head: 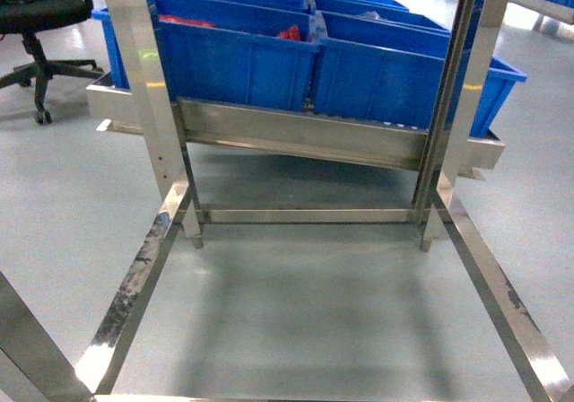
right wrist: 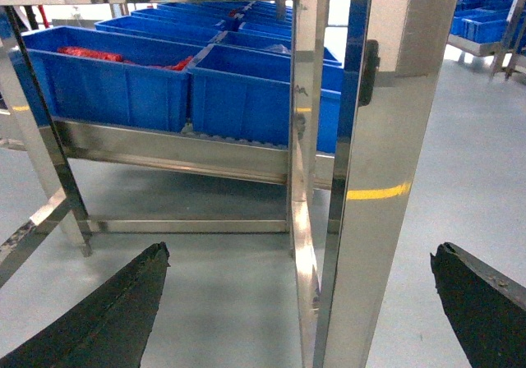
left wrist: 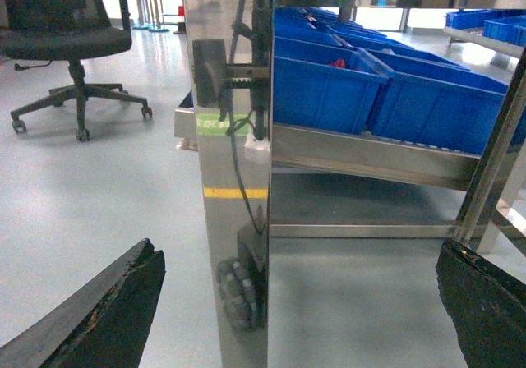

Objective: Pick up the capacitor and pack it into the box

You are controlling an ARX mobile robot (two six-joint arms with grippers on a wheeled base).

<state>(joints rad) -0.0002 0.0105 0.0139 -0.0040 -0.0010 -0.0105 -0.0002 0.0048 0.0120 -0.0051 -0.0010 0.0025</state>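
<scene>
No capacitor shows in any view, and the box is out of view too. Neither gripper appears in the head view. In the left wrist view my left gripper (left wrist: pixel 297 249) is open, its dark fingers (left wrist: pixel 115 310) wide apart low in the frame, with a polished steel post (left wrist: pixel 234 179) standing ahead between them. My right gripper (right wrist: pixel 300 249) is open as well, nothing between its fingers (right wrist: pixel 107 319), and a steel upright (right wrist: pixel 378 179) stands ahead of it. Both hang above grey floor.
A steel rack holds rows of big blue crates (head: pixel 242 61); red items (head: pixel 184 21) lie in some. Its uprights (head: pixel 148 88) and floor rails (head: pixel 134 285) frame the space ahead. A black office chair (head: pixel 36 16) stands at far left on the grey floor.
</scene>
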